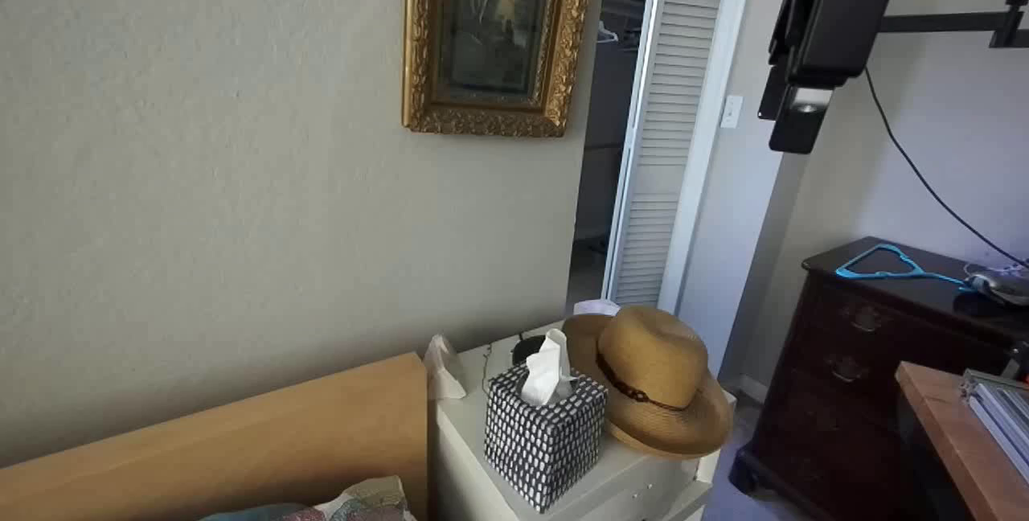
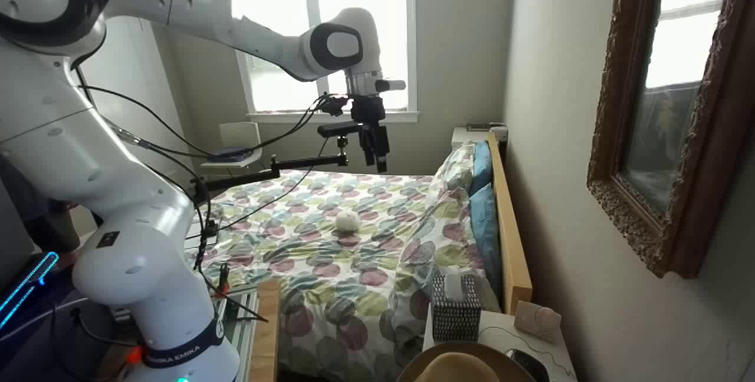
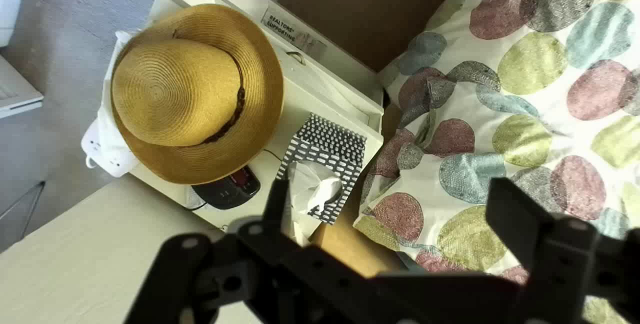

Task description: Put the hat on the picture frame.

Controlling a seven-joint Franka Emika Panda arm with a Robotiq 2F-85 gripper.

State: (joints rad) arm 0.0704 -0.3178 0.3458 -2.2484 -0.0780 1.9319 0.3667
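Observation:
The tan straw hat (image 1: 655,352) rests crown up on the white nightstand, next to the checkered tissue box. It also shows at the upper left of the wrist view (image 3: 175,89) and is cut off at the bottom edge of an exterior view (image 2: 460,368). The gold picture frame (image 1: 490,117) hangs on the wall above, its top cut off. It also shows at the right in an exterior view (image 2: 637,234). My gripper (image 3: 388,189) is open and empty, pointing down, well above the nightstand and bed. It shows in both exterior views (image 1: 784,131) (image 2: 376,165), apart from hat and frame.
The tissue box (image 1: 543,432) stands against the hat's brim side on the nightstand (image 2: 498,335). A black clock (image 3: 232,189) sits partly under the brim. The wooden headboard (image 2: 512,240) and bed (image 2: 330,287) adjoin it. A dark dresser (image 1: 828,376) stands beyond.

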